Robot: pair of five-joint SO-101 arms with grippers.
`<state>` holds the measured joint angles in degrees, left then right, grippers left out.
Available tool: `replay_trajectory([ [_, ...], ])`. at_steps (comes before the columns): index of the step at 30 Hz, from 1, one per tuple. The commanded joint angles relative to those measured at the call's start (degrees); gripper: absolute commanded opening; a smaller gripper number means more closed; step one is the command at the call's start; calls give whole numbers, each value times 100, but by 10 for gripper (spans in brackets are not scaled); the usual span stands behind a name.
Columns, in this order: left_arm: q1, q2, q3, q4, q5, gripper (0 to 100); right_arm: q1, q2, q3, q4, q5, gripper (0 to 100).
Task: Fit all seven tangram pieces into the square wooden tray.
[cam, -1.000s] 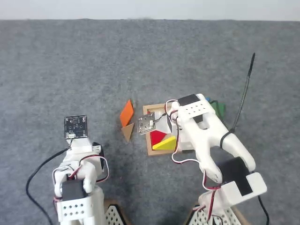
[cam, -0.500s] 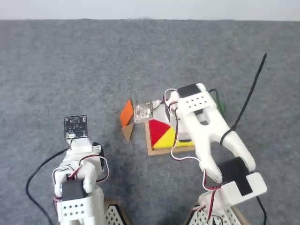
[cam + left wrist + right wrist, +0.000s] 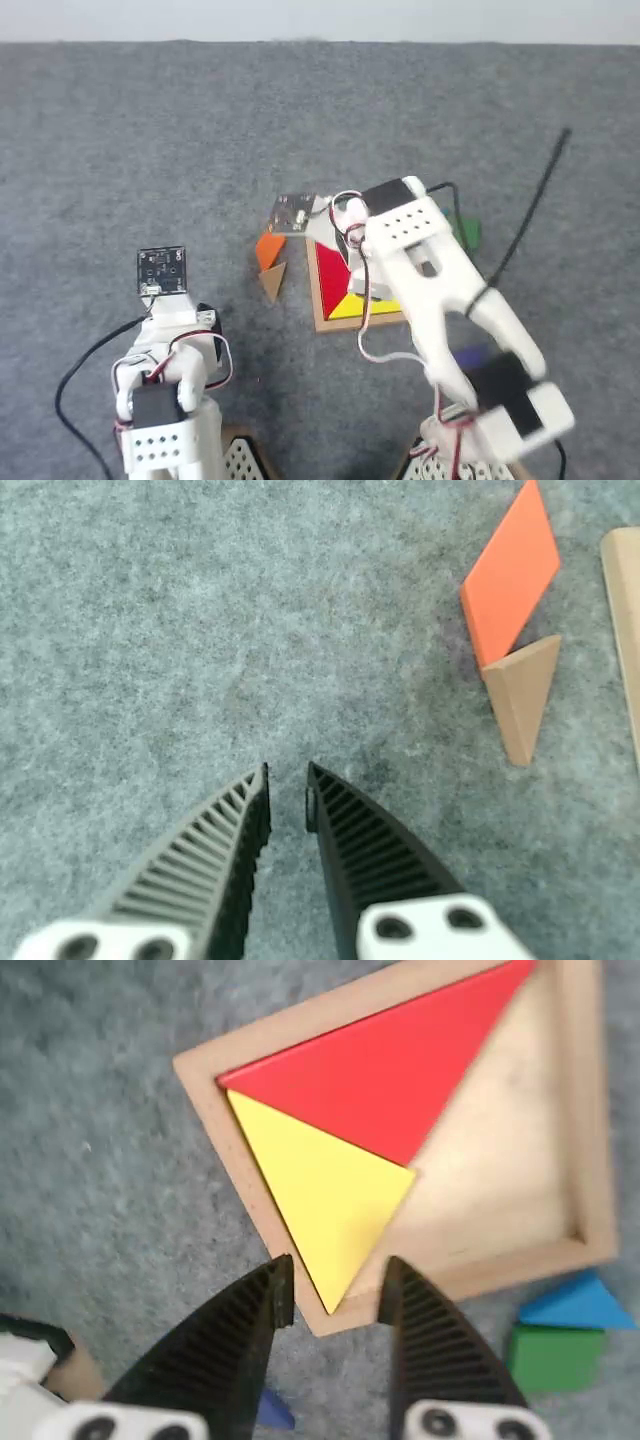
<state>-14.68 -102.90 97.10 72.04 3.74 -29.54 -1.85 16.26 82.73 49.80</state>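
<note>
Tray [image 3: 318, 300] lies on the grey mat [image 3: 150, 130] near the middle of the table, with the right arm [image 3: 430, 270] stretched over its right part. 2 of the 7 pieces sit inside it. The red triangle [image 3: 400, 1070] fills one side with its long edge along the rim. The yellow triangle [image 3: 320, 1185] lies flush against the red one, with one point reaching into a corner of the tray. The rest of the tray floor [image 3: 500, 1160] is bare wood. The right gripper [image 3: 337, 1278] hangs over that corner, above the yellow tip and the rim, and its 2 fingers are spread apart. Just outside the tray, on the side away from the left arm, a blue triangle [image 3: 580, 1300] touches a green piece [image 3: 555, 1357]. On the tray's other side lies the orange parallelogram [image 3: 512, 575], with the tan triangle [image 3: 522, 695] set against its lower corner; both are near the tray but apart from it. The left arm [image 3: 165, 380] is drawn back well apart from the tray. The left gripper [image 3: 288, 780] points down at bare mat, its fingers a narrow gap apart.
</note>
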Motion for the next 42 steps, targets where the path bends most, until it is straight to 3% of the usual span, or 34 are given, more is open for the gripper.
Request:
replay_trajectory([
  [1,-26,-105,-66,26,53,57,163,-1367,132,119,-835,74],
  [5,-26,-105,-66,26,53,57,725,-2149,1160,-207,-1354,74],
  [9,-26,-105,-66,26,53,57,1367,-2703,2382,-1244,-2180,74],
  [19,-26,-105,-66,26,53,57,1666,-2941,3771,-2580,-3385,74],
  [33,9,-105,-66,26,44,58,1675,-2888,4826,-4101,-3516,74],
  [38,97,-114,-66,-44,0,58,1877,-2949,4818,-4136,-3516,74],
  [40,334,-114,-66,-79,-360,58,2229,-3055,4765,-4101,-3525,74],
  [42,246,-114,-101,-360,-1389,58,2615,-3336,4730,-3943,-3534,74],
])
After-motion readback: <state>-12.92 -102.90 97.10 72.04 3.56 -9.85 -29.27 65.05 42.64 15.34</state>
